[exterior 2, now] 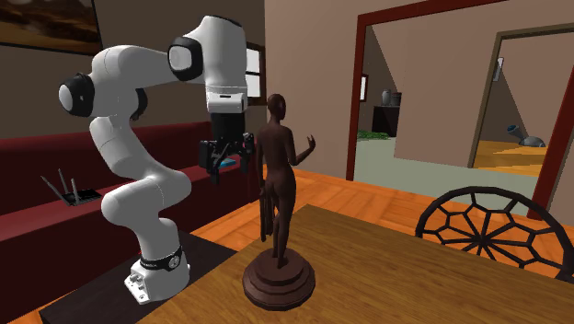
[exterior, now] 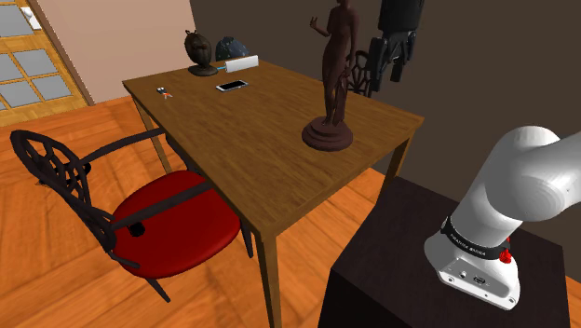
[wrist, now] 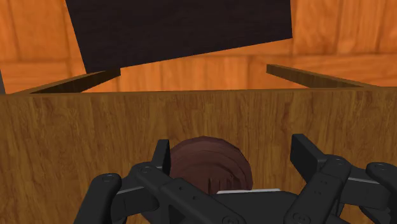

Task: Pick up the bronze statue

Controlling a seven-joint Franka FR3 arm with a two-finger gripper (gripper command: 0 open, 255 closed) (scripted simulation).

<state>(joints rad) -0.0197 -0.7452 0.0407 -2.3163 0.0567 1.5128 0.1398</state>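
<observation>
The bronze statue, a dark brown standing figure on a round stepped base, is standing upright on the wooden table, near the middle of the end closest to the dark box stand. The black gripper is hanging in the air level with the figure's head and shoulders, on the shoulder view's right of it and apart from it. Its jaws are standing wide and holding nothing. In the wrist view the two fingers are coming in well apart, and the statue's round base is showing below between them, nearer one finger, with the table's grain spreading all around it. At the table's far end a dark bust, a dark blue rounded object and a small white box are sitting close together, with a phone lying flat just in front of them. A black chair with a red seat is sitting at the table's side on the shoulder view's left. Orange wooden floor is running under everything. A dark brown wall is standing behind the table, and a paned door is showing at the upper left. In the second exterior view a long dark red piece of furniture is running behind the white arm, and a doorway with a reddish-brown frame is opening onto further rooms.
</observation>
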